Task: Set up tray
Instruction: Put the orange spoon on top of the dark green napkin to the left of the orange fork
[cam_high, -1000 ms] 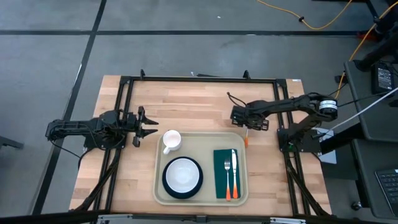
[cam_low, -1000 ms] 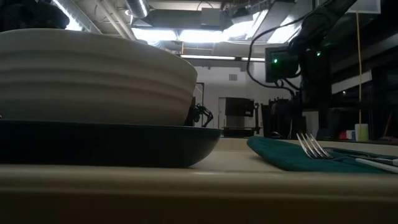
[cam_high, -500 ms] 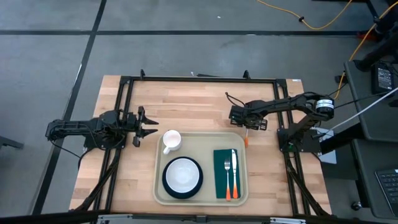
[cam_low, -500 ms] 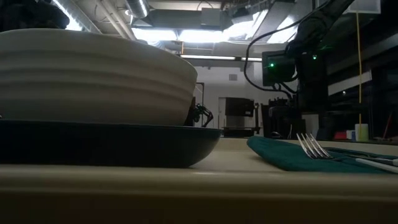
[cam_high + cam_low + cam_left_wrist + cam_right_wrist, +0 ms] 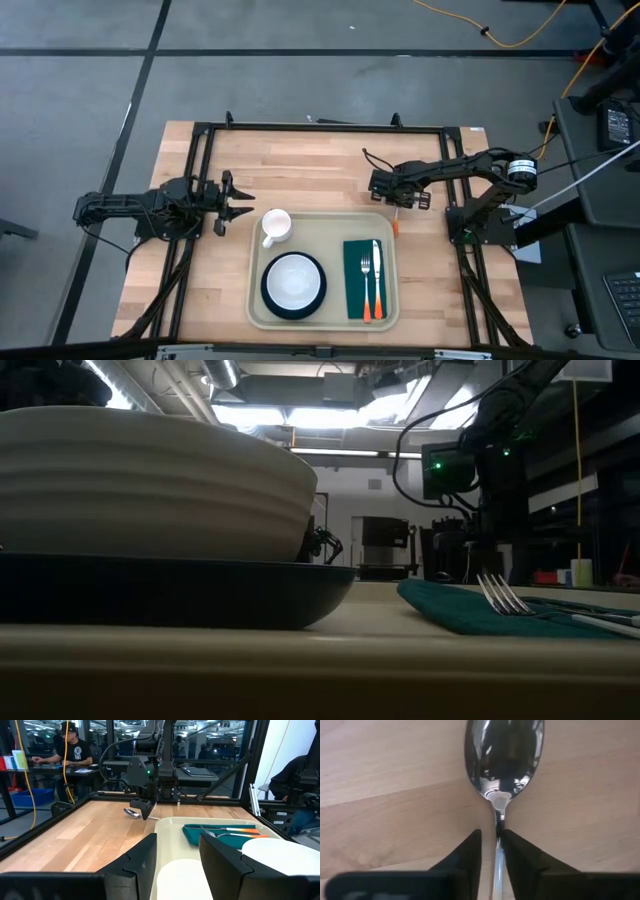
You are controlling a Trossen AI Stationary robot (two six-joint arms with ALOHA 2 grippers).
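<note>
Right gripper point(image 5: 397, 204) is down on the wooden table point(image 5: 300, 165) just beyond the tray's far right corner, its fingers point(image 5: 470, 851) closing on the neck of a spoon point(image 5: 502, 755) lying flat on the wood. Cream, round-cornered and raised-rimmed, the tray point(image 5: 322, 318) sits at the table's near middle, carrying a white cup point(image 5: 274, 226), a white bowl on a dark plate point(image 5: 293, 284), and a green napkin point(image 5: 354, 278) with fork point(image 5: 365, 275) and orange-handled knife point(image 5: 377, 275). Left gripper point(image 5: 240, 203) waits partly open beside the cup. Low down, the bowl blocks much of the left half of the scene.
</note>
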